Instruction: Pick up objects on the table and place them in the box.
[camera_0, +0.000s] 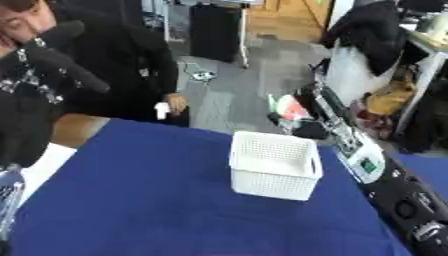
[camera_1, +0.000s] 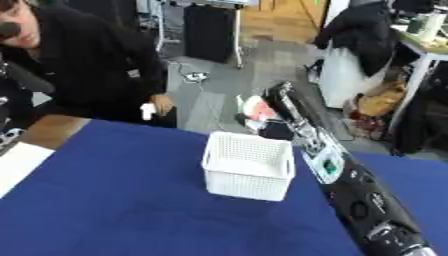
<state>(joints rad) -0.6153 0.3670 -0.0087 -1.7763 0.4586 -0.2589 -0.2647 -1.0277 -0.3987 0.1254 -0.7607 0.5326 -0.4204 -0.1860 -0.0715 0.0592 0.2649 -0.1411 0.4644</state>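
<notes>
A white perforated box (camera_0: 273, 172) stands on the blue table (camera_0: 140, 200), right of its middle, and nothing shows inside it. My right arm runs from the lower right corner past the box's right side. My right hand (camera_1: 273, 125) hangs beyond the table's far edge, curled on a small red, white and green thing (camera_1: 254, 107) held in the air behind the box. A black shape high at the left edge looks like my left hand (camera_0: 54, 56), raised close to the camera and far from the box.
A white flat sheet (camera_1: 17, 167) lies at the table's left edge, and a wooden surface (camera_0: 74, 130) shows at the far left corner. A shiny silver part (camera_0: 9, 195) stands at the lower left. Bare blue cloth surrounds the box.
</notes>
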